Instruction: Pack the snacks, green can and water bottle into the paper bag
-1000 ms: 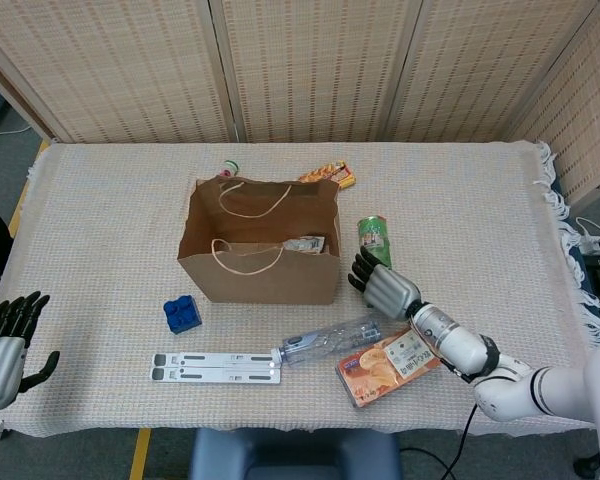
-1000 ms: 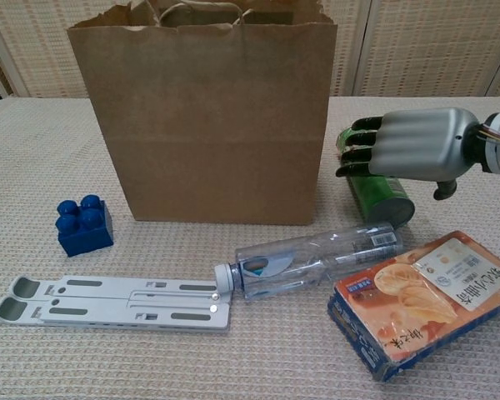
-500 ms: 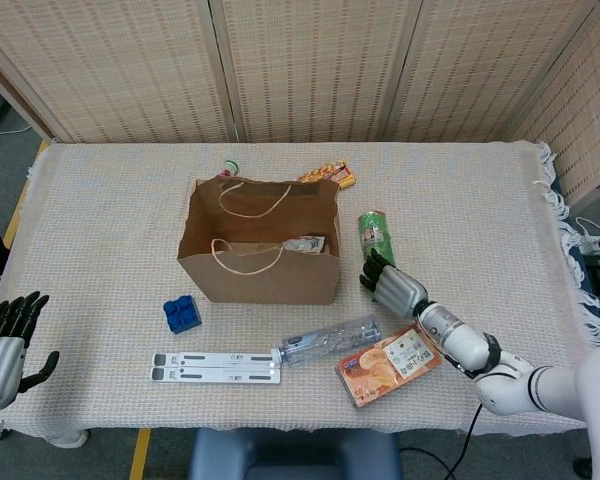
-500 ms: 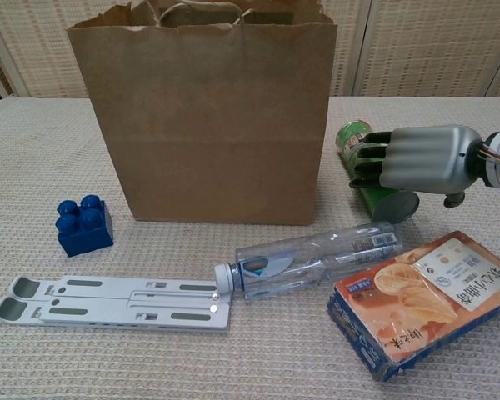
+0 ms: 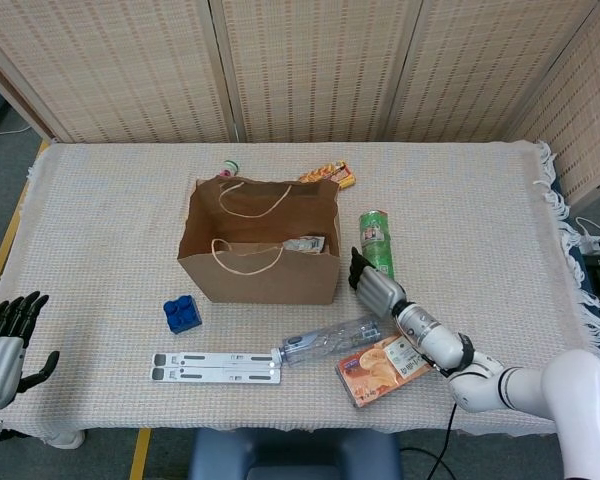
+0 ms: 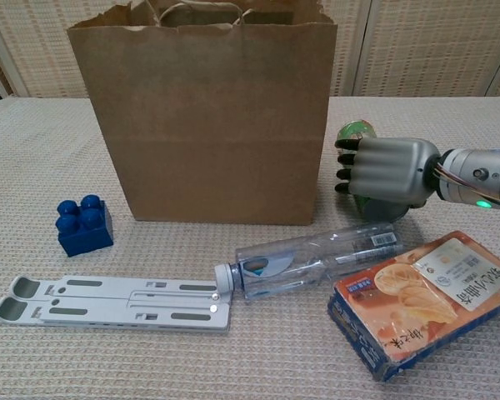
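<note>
Now, can: green can (image 5: 376,240) lies tilted, top end away from me
my right hand (image 6: 383,171): wraps the can
my left hand (image 5: 5,345): idle, fingers apart
surface: woven cloth (image 5: 480,210), screens (image 5: 310,60) behind

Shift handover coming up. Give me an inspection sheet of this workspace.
Surface: table under a beige woven cloth, fringed at its right edge.
Job's things: paper bag upright and open, something already inside; green can lying right of it; water bottle lying in front; orange snack box at the front right; another snack pack behind the bag.
Clutter: blue block; white folding stand; small round item behind the bag.
Hands: right hand at the can, fingers curled in, grip unclear; left hand over the table's front left corner, fingers apart.
Cables: nothing seen on the table.
Surroundings: woven folding screens behind.
</note>
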`<move>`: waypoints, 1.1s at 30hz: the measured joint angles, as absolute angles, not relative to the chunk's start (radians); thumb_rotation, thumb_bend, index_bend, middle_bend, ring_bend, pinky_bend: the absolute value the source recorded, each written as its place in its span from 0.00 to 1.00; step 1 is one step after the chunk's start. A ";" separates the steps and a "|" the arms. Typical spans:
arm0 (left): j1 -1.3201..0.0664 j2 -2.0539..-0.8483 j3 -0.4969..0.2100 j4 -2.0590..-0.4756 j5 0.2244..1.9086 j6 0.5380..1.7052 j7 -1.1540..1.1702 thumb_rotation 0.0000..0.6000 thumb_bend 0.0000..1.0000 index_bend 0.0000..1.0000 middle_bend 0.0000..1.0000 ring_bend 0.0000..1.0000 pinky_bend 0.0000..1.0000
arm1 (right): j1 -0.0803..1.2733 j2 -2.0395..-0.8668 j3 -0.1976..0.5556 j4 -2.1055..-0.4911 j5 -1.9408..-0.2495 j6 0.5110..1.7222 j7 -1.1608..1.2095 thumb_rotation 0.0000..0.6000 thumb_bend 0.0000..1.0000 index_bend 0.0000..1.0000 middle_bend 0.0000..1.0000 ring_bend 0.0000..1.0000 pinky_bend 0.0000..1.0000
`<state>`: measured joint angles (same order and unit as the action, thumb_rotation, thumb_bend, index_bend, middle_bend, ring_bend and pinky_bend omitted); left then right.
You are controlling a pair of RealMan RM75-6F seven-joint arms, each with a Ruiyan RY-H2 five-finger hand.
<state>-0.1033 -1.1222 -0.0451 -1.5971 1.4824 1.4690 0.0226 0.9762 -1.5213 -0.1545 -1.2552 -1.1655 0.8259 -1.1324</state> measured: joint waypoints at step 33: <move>-0.098 -1.134 -0.049 -1.607 1.472 1.481 0.074 1.00 0.36 0.00 0.00 0.00 0.00 | 0.779 -0.964 0.045 -1.689 -1.456 1.345 -0.818 1.00 0.23 0.87 0.71 0.68 0.56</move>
<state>-0.0977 -1.1345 -0.0495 -1.6068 1.4717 1.4807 0.0743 0.7794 -0.9639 0.0451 -1.6891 -1.4555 1.3446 -0.8182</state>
